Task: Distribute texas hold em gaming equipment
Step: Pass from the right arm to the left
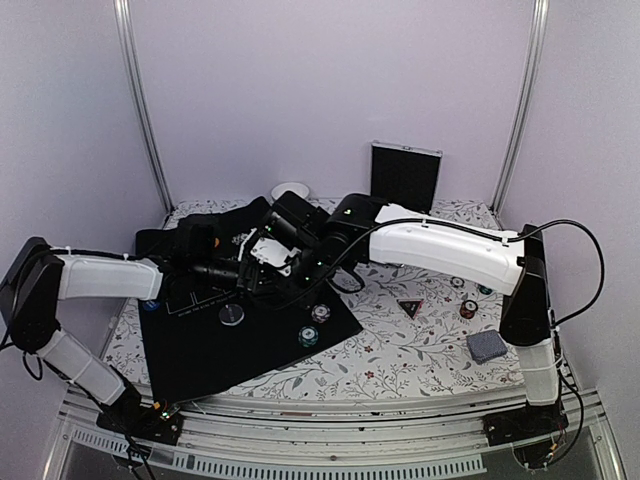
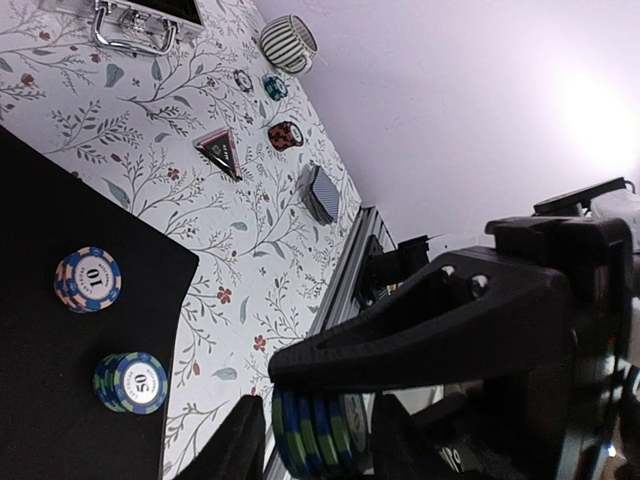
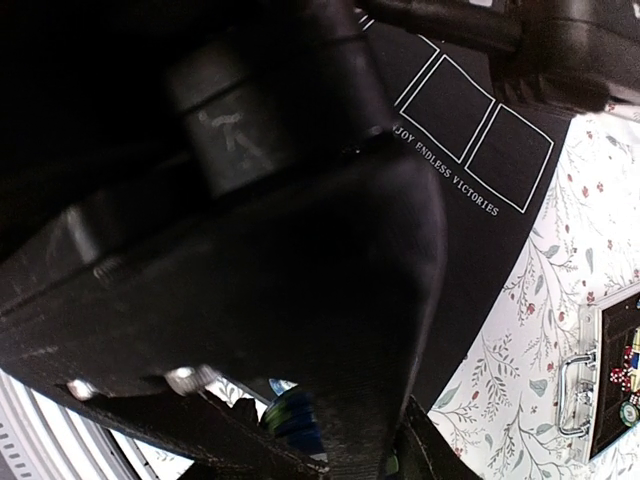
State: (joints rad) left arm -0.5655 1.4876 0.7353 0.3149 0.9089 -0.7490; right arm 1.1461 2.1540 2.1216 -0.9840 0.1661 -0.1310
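Observation:
Over the black mat (image 1: 250,350) my two grippers meet. A stack of blue-green poker chips (image 2: 320,435) sits between the left gripper's (image 2: 318,442) fingers, which press its two faces. The right gripper (image 1: 278,255) grips the same stack, and one of its fingers (image 2: 420,330) crosses over it. In the right wrist view the stack (image 3: 298,415) shows at the right gripper (image 3: 322,432), mostly hidden by the left gripper's body. Three chip stacks (image 1: 320,313) (image 1: 309,335) and a grey button (image 1: 231,315) lie on the mat. The triangular marker (image 1: 410,307), the card deck (image 1: 486,346) and loose chips (image 1: 469,309) lie on the floral cloth.
The open silver-edged black case (image 1: 405,175) stands at the back, with a small white bowl (image 1: 290,190) left of it. The floral cloth (image 1: 400,350) covers the table around the mat. Metal frame posts rise at both back corners.

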